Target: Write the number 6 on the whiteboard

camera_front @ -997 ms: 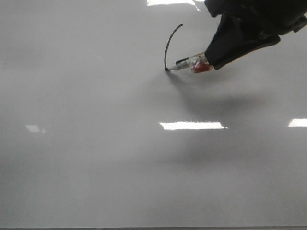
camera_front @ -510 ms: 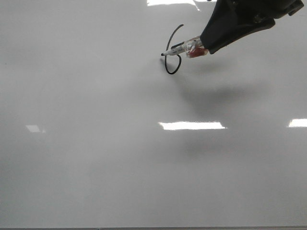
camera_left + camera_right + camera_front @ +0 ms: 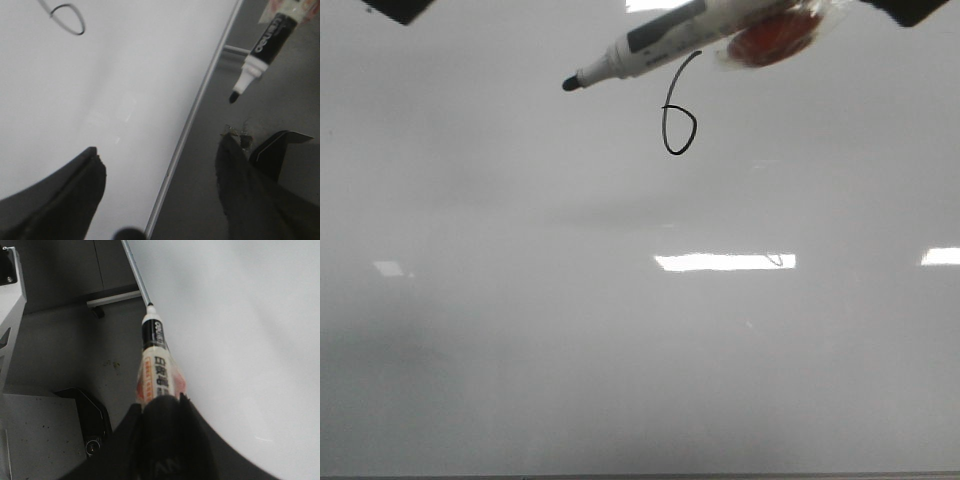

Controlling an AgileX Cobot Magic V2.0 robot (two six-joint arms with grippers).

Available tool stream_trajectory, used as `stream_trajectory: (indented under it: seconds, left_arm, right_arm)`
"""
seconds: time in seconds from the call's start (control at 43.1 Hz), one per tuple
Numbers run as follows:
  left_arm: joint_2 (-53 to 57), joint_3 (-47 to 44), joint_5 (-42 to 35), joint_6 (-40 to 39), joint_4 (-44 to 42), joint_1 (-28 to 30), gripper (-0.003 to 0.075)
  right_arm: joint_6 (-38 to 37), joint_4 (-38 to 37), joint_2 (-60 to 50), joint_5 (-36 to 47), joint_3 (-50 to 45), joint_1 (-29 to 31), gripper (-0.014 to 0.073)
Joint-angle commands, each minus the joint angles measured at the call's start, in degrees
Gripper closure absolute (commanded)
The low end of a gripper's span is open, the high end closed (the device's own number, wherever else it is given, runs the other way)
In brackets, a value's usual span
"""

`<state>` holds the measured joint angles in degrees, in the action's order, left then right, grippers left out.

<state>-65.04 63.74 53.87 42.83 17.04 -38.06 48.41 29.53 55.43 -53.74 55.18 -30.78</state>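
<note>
The number 6 [image 3: 678, 120] is a thin black digit with a closed loop, high on the whiteboard [image 3: 620, 330]. Its loop also shows in the left wrist view [image 3: 67, 18]. A white marker [image 3: 650, 40] with orange tape hangs above the board, its black tip pointing left, clear of the surface. My right gripper [image 3: 165, 407] is shut on the marker [image 3: 155, 357]; in the front view only a dark corner of it [image 3: 920, 8] shows. My left gripper [image 3: 160, 175] is open and empty over the board's edge [image 3: 190, 125], with the marker [image 3: 265, 40] ahead of it.
Bright rectangular reflections [image 3: 725, 262] lie on the board. Beyond the board's metal edge is dark grey floor [image 3: 65, 355] with a metal bar [image 3: 112, 298], a black object [image 3: 90, 415] and a light grey surface [image 3: 30, 440]. A dark shape [image 3: 395, 8] sits at the front view's top left.
The loop of the 6 was closed. The marker then lifted off the board and rose toward the camera, and the right gripper moved up almost out of the front view.
</note>
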Motion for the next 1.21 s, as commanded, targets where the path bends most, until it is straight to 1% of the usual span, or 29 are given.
stream_trajectory:
  seconds: [0.0,0.116,0.255,0.464,0.533,0.626,0.788,0.95,1.066,1.136,1.182]
  left_arm:
    - [-1.20,3.03,-3.10,2.50,1.91,-5.23,0.0165]
    - [-4.38,4.44,-2.99,4.19,1.91,-10.28,0.0164]
    - [-8.24,6.38,-3.25,4.59,2.16,-14.00,0.0164]
    - [-11.39,7.20,-6.21,6.52,4.55,-14.75,0.0169]
    - [-11.51,7.20,-7.10,6.65,5.65,-14.75,0.0186]
    - [-11.51,7.20,-7.12,7.54,5.79,-14.75,0.0253]
    - [-11.51,7.20,-6.35,7.54,5.79,-14.75,0.0438]
    - [-11.51,7.20,-5.72,7.54,5.79,-14.75,0.0573]
    - [-11.51,7.20,-5.72,7.54,5.79,-14.75,0.0625]
    - [-11.51,7.20,-5.72,7.54,5.79,-14.75,0.0642]
    - [-11.51,7.20,-5.72,7.54,5.79,-14.75,0.0644]
  right_arm:
    - [0.93,0.96,-1.51,1.34,1.22,-0.10,0.0652]
    - [0.93,0.96,-1.37,1.23,1.22,-0.10,0.0652]
    - [0.93,0.96,-1.38,1.42,1.22,-0.10,0.0652]
    - [0.93,0.96,-1.38,1.42,1.22,-0.10,0.0652]
    - [0.93,0.96,-1.38,1.41,1.22,-0.10,0.0652]
    - [0.93,0.96,-1.38,1.41,1.22,-0.10,0.0652]
    - [0.93,0.96,-1.38,1.51,1.22,-0.10,0.0652]
    - [0.93,0.96,-1.38,1.51,1.22,-0.10,0.0652]
    - [0.93,0.96,-1.38,1.48,1.22,-0.10,0.0644]
    - [0.93,0.96,-1.38,1.48,1.22,-0.10,0.0599]
    - [0.93,0.96,-1.38,1.33,1.22,-0.10,0.0545]
